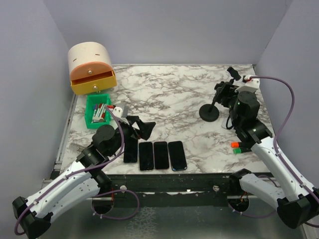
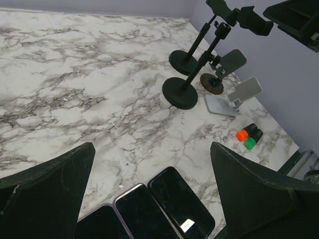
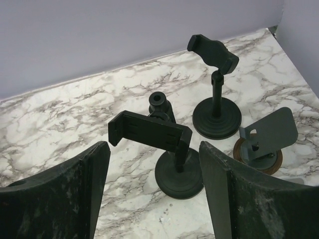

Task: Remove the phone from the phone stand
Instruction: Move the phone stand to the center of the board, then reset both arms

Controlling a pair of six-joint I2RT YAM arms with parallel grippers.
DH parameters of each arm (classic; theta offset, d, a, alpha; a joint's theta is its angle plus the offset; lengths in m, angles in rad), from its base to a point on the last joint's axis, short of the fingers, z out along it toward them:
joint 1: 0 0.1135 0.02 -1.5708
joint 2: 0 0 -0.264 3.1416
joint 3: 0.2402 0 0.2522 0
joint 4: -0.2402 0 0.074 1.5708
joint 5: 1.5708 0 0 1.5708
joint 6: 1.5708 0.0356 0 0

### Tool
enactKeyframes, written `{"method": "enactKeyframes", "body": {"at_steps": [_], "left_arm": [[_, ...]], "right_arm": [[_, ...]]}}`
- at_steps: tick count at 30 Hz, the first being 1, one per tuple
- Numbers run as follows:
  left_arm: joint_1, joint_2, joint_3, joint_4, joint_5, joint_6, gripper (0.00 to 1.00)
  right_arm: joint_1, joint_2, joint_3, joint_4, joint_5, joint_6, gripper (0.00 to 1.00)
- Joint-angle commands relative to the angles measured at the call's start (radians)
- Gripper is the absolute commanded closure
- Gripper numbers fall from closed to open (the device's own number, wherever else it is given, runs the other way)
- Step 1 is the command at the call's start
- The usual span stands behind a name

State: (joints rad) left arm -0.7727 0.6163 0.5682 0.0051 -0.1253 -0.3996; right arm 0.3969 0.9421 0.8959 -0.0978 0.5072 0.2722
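Right pincer hangs released, fingers spread, the phone stand just ahead between them. Left pincer gapes wide too, four phones flat on the worktop just beneath it.

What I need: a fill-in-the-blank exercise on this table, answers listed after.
The phones lie flat in a row of ____. The bin holding markers is ____ in colour. The clamp on the stand nearest the right gripper holds ____ phone. Missing words: four; green; no.
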Motion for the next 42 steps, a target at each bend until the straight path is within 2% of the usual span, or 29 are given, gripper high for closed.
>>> {"method": "enactKeyframes", "body": {"at_steps": [1, 8, 14, 20, 22, 24, 27, 30, 33, 36, 37, 42], "left_arm": [[0.003, 0.011, 0.032, -0.019, -0.087, -0.077, 0.01], [0.003, 0.075, 0.069, -0.111, -0.290, -0.275, 0.01], [0.003, 0.184, 0.138, -0.282, -0.442, -0.422, 0.01], [0.003, 0.310, 0.212, -0.389, -0.416, -0.553, 0.01], [0.003, 0.313, 0.224, -0.391, -0.400, -0.566, 0.01], [0.003, 0.312, 0.243, -0.400, -0.396, -0.560, 0.01], [0.003, 0.335, 0.305, -0.424, -0.364, -0.464, 0.01], [0.003, 0.383, 0.387, -0.445, -0.295, -0.308, 0.01], [0.003, 0.414, 0.449, -0.457, -0.237, -0.171, 0.01], [0.003, 0.404, 0.458, -0.452, -0.232, -0.115, 0.01], [0.003, 0.395, 0.459, -0.450, -0.229, -0.101, 0.01], [0.003, 0.311, 0.471, -0.439, -0.241, -0.046, 0.01]], "right_arm": [[-0.005, -0.027, 0.055, -0.091, -0.058, 0.017, 0.23], [-0.005, -0.076, 0.120, -0.180, -0.105, 0.013, 0.20], [-0.004, -0.132, 0.231, -0.284, -0.312, 0.002, 0.21], [-0.004, -0.157, 0.288, -0.312, -0.649, -0.002, 0.24], [-0.004, -0.132, 0.289, -0.311, -0.760, 0.013, 0.30], [-0.005, -0.100, 0.285, -0.322, -0.795, 0.009, 0.36], [-0.003, -0.080, 0.254, -0.311, -0.779, 0.012, 0.39], [0.041, -0.057, 0.262, -0.289, -0.722, 0.014, 0.39], [0.200, 0.014, 0.328, -0.265, -0.537, -0.016, 0.37], [0.478, 0.143, 0.434, -0.245, -0.201, -0.107, 0.33], [0.534, 0.185, 0.470, -0.233, -0.126, -0.125, 0.32], [0.556, 0.301, 0.515, -0.120, -0.051, -0.093, 0.28]]}}
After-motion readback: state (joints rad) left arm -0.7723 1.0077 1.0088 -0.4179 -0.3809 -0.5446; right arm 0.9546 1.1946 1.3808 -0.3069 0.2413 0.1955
